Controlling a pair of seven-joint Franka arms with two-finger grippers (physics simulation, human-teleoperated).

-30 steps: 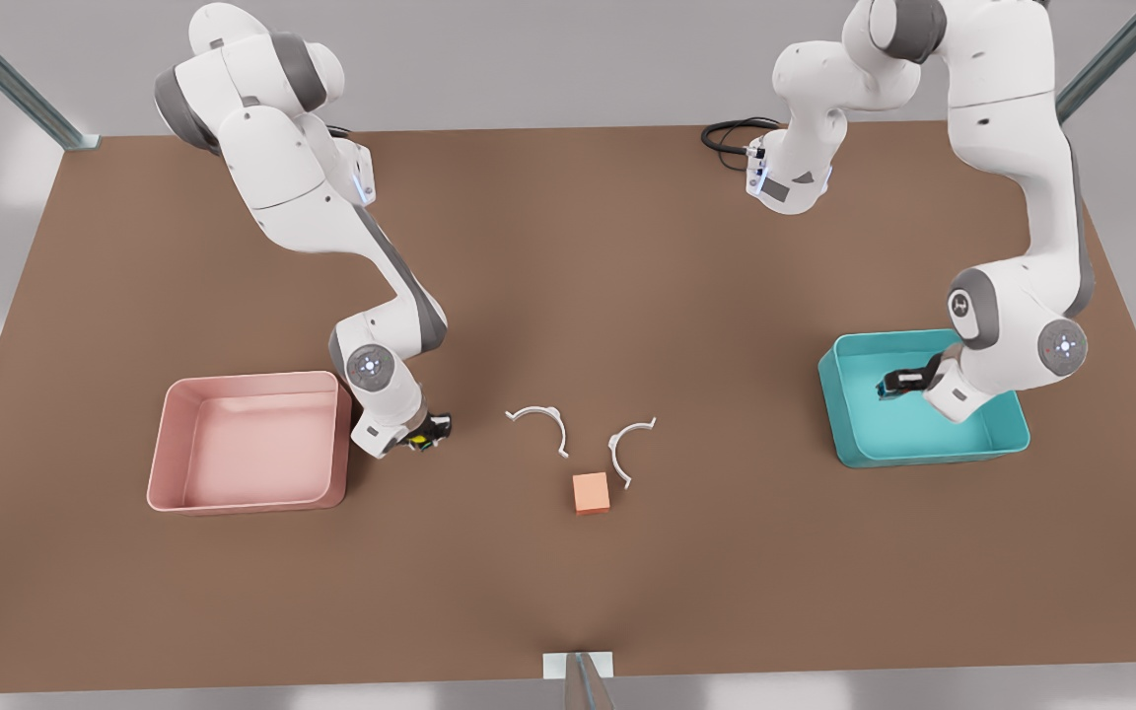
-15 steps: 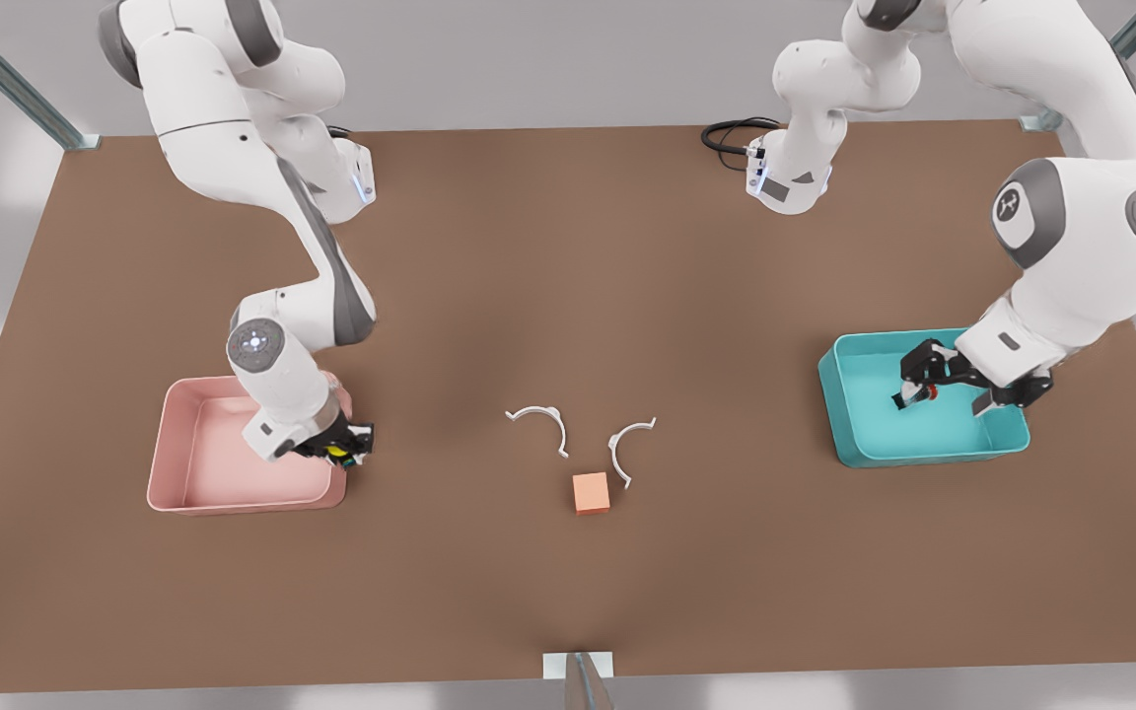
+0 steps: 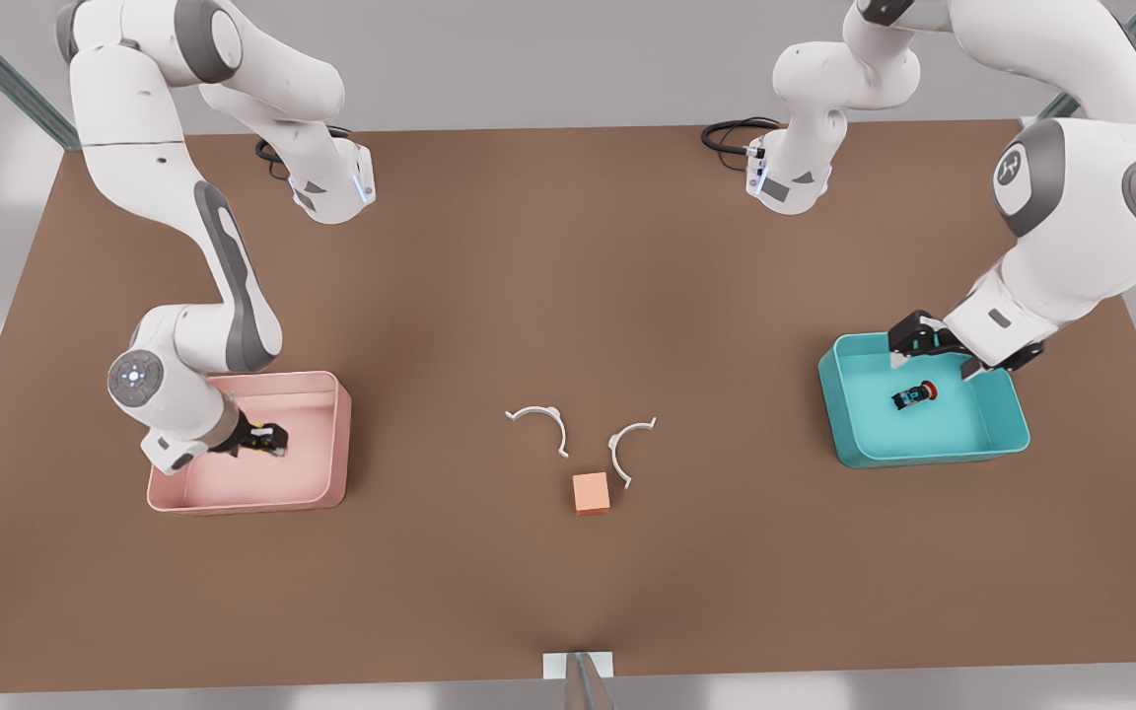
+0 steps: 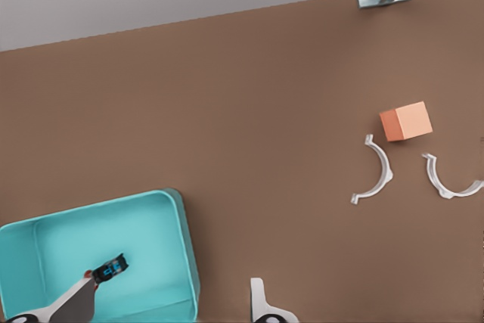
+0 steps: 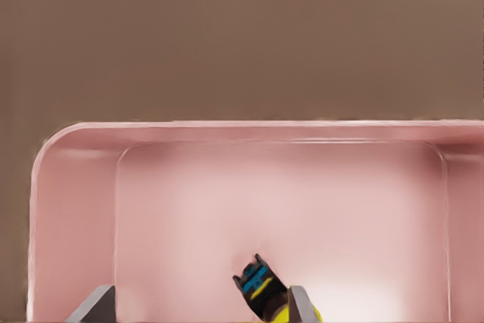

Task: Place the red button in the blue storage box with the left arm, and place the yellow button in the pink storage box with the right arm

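White arms, grey joints, black claws

No words, numbers or labels can be read anywhere; the nearest thing to a sign is a small white emblem in a grey disc on the joint of the arm (image 3: 1021, 172) at the front view's right, possibly a maker's mark, too small to make out; the round joint caps (image 3: 134, 375) on both arms carry a ring of tiny dots around a light, no lettering; the pink storage box (image 3: 336, 434), the blue storage box (image 3: 836, 414), the orange cube (image 3: 591, 492) and the bench (image 3: 568, 276) bear no print.
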